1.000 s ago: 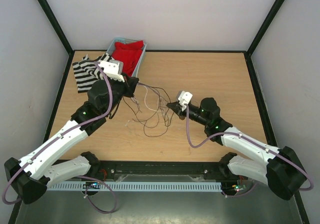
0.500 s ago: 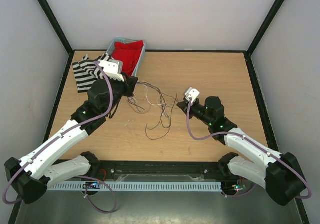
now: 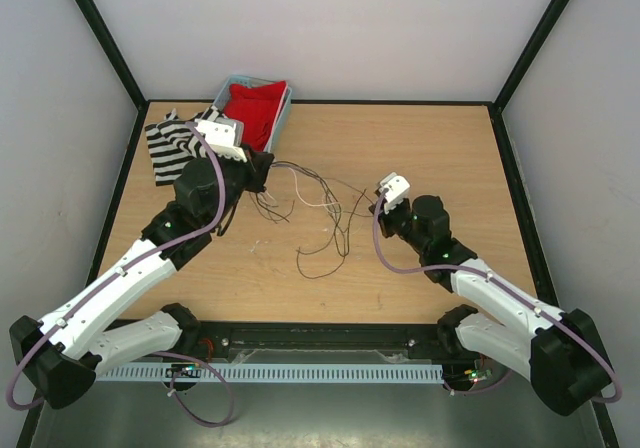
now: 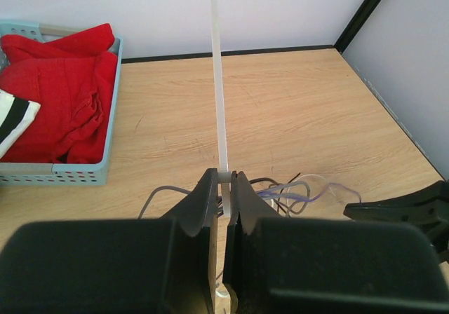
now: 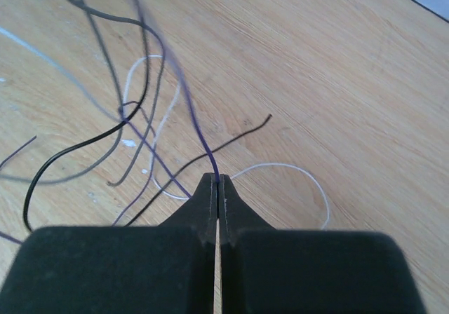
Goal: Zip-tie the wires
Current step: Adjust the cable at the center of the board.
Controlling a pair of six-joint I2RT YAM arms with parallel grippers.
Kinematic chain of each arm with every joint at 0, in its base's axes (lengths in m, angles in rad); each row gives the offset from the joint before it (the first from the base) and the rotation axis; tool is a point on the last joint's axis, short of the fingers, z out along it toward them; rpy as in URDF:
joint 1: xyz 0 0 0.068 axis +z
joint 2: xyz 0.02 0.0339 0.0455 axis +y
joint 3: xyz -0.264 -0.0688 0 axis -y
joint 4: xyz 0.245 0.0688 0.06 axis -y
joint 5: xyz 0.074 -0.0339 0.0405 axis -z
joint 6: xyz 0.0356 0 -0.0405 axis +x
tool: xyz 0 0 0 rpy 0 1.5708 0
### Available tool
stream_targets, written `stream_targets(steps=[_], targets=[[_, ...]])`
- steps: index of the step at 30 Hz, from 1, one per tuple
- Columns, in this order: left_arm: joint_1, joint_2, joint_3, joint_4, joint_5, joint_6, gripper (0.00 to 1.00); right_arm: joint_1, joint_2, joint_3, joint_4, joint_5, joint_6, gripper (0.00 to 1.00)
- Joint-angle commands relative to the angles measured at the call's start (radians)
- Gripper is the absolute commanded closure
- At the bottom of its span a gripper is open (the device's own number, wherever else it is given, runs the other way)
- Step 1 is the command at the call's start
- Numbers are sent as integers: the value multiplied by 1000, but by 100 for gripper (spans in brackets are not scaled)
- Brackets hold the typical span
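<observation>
Observe the left gripper (image 4: 224,183): its fingers are clamped on the zip tie (image 4: 218,97), whose long axis points straight ahead to 12 o'clock in the wrist view. The right gripper (image 5: 217,186) is pinched together on one strand of the wires (image 3: 325,203). The wires span mid-table between the two grippers, with loops lying toward 6 o'clock.

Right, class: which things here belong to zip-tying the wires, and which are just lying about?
For the job: wires; zip tie; left hand, gripping the zip tie; right hand, pinching one strand.
Lying about: basket; red cloth in it; striped cloth.
</observation>
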Motion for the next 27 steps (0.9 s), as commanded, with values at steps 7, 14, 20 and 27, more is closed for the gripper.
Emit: stream_targets(steps=[7,14,20,27], targets=[[14,-9,5,17,-17,-3,100,-64,-34,-29,-36,121,80,100],[18,-7,5,17,-14,-7,100,-77,-29,-31,-50,138,94,100],[17,-7,4,17,-12,-9,100,-89,-25,-31,-62,165,123,100],[19,-3,5,18,-5,-11,100,-96,-23,-28,-44,78,107,100]])
